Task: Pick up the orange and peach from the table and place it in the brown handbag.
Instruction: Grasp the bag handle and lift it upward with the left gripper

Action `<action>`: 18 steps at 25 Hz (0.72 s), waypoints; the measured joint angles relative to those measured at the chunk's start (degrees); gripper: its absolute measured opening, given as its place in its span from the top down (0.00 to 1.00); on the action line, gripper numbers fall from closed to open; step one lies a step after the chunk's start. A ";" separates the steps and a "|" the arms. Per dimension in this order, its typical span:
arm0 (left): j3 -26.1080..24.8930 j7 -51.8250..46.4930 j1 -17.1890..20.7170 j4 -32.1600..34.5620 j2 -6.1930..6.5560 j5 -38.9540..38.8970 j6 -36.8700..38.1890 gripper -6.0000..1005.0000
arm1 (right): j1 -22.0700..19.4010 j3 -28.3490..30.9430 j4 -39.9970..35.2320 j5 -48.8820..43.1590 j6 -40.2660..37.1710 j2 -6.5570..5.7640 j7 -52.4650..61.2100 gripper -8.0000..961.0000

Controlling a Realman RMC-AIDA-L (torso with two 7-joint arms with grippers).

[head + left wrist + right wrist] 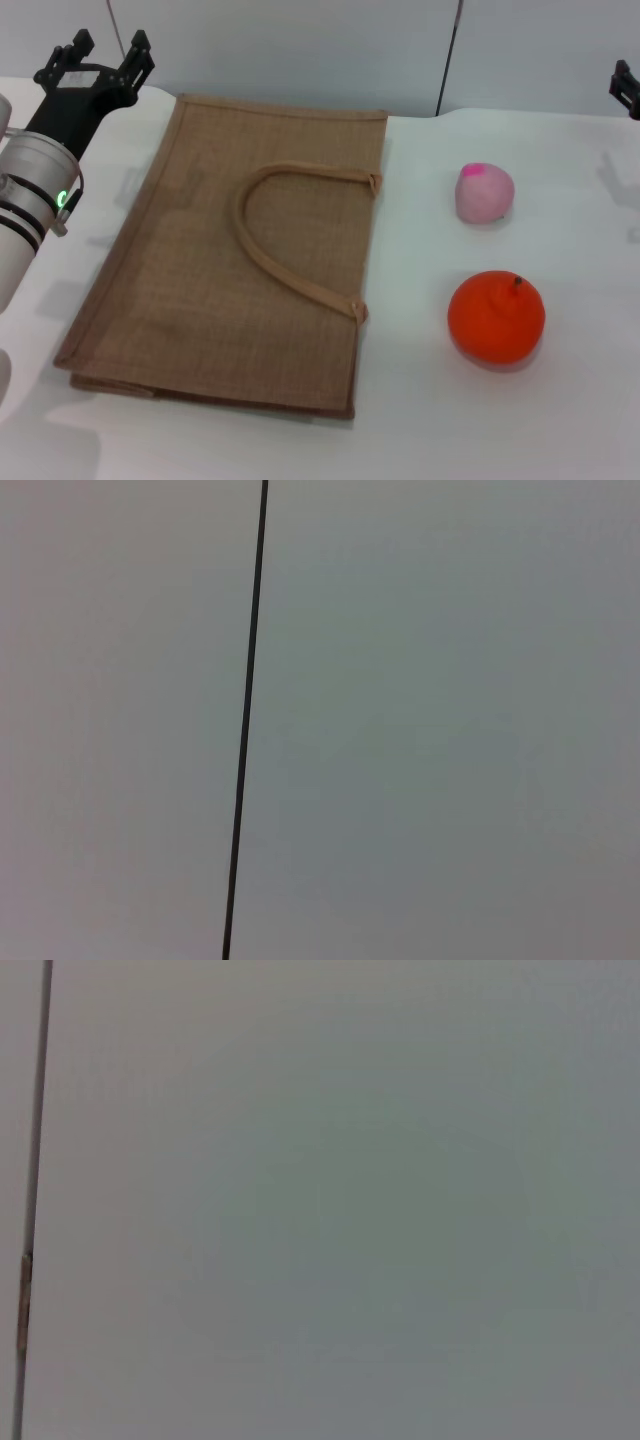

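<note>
Head view: the left gripper (97, 55) hangs at the table's (420, 410) far left corner, fingers spread, empty. The right gripper (626, 88) barely shows at the far right edge; its state is unclear. The bag (200, 290) lies flat, with the peach (484, 192) and orange (496, 315) to its right, apart.

Left arm (25, 190): silver-white cylindrical segments, black ring bands at joints, small green LED on the wrist collar. Ahead of it, black matte left gripper (95, 60), angular forked fingers on a black mount. Right gripper (626, 88): only a black angular sliver visible at frame edge.
</note>
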 joint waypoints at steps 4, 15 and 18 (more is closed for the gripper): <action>0.00 0.06 0.00 0.00 0.00 0.00 0.10 0.25 | 0.00 0.00 0.00 0.00 0.00 0.00 0.00 0.13; 0.00 0.11 -0.09 0.00 0.00 -0.09 0.80 0.25 | 0.02 0.00 0.00 0.00 0.00 0.00 0.00 0.13; 0.00 -0.47 -0.10 0.00 0.00 -0.10 0.74 0.25 | 0.07 0.00 0.00 0.00 0.00 0.00 0.00 0.13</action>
